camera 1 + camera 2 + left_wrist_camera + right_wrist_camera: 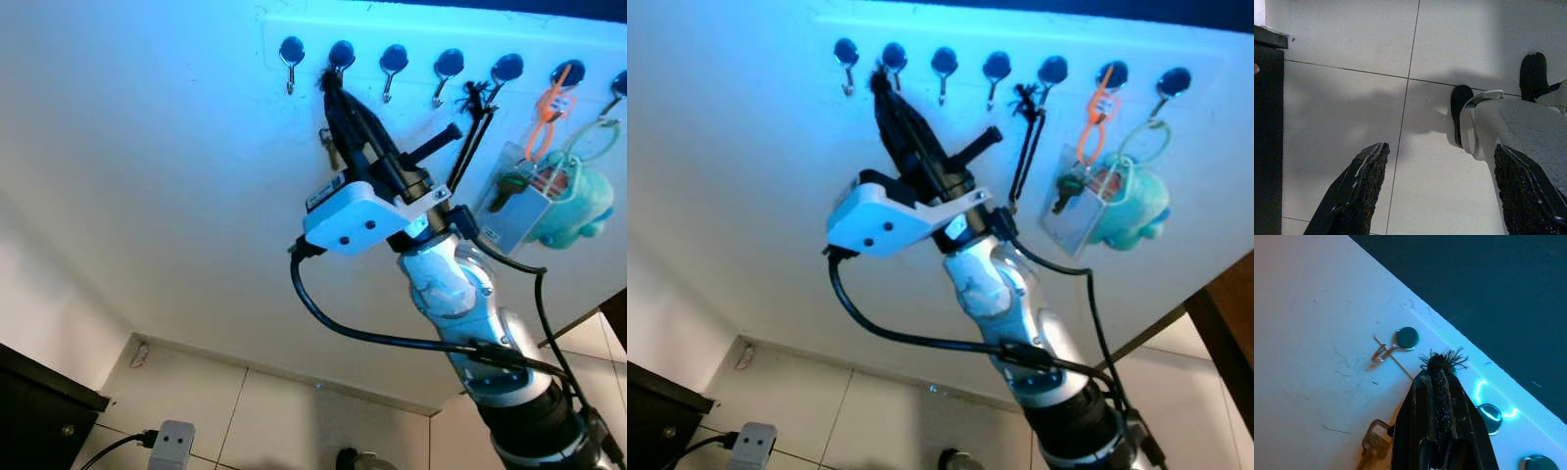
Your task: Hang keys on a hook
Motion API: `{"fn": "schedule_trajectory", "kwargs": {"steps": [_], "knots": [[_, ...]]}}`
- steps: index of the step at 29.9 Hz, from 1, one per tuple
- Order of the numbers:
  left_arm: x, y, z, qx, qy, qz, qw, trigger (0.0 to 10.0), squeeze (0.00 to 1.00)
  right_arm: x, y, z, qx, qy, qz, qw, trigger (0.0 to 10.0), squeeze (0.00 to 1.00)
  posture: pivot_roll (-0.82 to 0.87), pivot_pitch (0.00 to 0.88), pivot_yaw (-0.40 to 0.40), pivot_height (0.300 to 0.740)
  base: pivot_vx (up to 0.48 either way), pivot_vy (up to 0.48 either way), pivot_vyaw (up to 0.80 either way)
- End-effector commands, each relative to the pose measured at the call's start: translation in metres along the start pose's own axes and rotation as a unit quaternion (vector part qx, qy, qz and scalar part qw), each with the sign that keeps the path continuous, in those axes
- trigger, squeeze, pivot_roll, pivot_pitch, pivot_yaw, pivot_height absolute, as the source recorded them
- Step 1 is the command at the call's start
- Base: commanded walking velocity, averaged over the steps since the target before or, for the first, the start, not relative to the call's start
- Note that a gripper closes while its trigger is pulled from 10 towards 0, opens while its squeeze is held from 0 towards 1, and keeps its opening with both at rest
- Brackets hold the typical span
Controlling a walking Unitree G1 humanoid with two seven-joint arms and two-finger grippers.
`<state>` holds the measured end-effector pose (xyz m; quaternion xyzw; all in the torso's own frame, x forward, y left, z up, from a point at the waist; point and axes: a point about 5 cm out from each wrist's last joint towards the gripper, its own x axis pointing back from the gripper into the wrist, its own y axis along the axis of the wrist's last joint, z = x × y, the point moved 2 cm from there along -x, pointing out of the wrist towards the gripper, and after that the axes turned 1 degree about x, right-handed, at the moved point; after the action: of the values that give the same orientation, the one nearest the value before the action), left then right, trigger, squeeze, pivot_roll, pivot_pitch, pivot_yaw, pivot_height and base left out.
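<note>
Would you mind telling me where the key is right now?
The key hangs against the white wall just below the right gripper, which pinches its black cord up by the second hook from the left.

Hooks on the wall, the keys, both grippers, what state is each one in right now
Right gripper: raised to the hook row, shut on the key cord.
Key cord: pinched between the fingers, frayed end sticking out.
Key: dangling against the wall below the gripper, not yet hung.
Leftmost hook: bare.
Teal plush: hanging from a hook.
Left gripper: open, idle above the floor.
</note>
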<state>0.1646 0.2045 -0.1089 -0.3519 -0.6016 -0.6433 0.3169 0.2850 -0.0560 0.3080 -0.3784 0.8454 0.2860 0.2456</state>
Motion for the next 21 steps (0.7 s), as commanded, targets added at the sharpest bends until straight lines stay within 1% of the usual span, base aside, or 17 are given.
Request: {"fn": "schedule_trajectory", "kwargs": {"steps": [1, 6, 13, 21], "knots": [[0.002, -0.011, 0.001, -0.001, 0.001, 0.016, 1.000, 10.0, 0.00, -0.003, 0.007, -0.008, 0.007, -0.019, -0.014, 1.000, 10.0, 0.00, -0.09, 0.083, 0.077, 0.740, 0.000, 0.000, 0.00], [0.002, -0.010, 0.002, -0.003, 0.001, 0.015, 1.000, 10.0, 0.00, -0.003, 0.004, -0.009, 0.019, -0.023, -0.004, 1.000, 10.0, 0.00, -0.09, 0.078, 0.077, 0.740, 0.000, 0.000, 0.00], [0.002, -0.010, 0.002, -0.003, 0.001, 0.015, 1.000, 10.0, 0.00, -0.003, 0.001, -0.009, 0.018, -0.025, 0.005, 1.000, 10.0, 0.00, -0.09, 0.075, 0.079, 0.740, 0.000, 0.000, 0.00], [0.002, -0.009, 0.001, -0.006, -0.001, 0.014, 1.000, 10.0, 0.00, -0.003, -0.008, 0.004, 0.013, 0.003, 0.023, 1.000, 10.0, 0.00, -0.09, 0.082, 0.083, 0.740, 0.000, 0.000, 0.00]]}}
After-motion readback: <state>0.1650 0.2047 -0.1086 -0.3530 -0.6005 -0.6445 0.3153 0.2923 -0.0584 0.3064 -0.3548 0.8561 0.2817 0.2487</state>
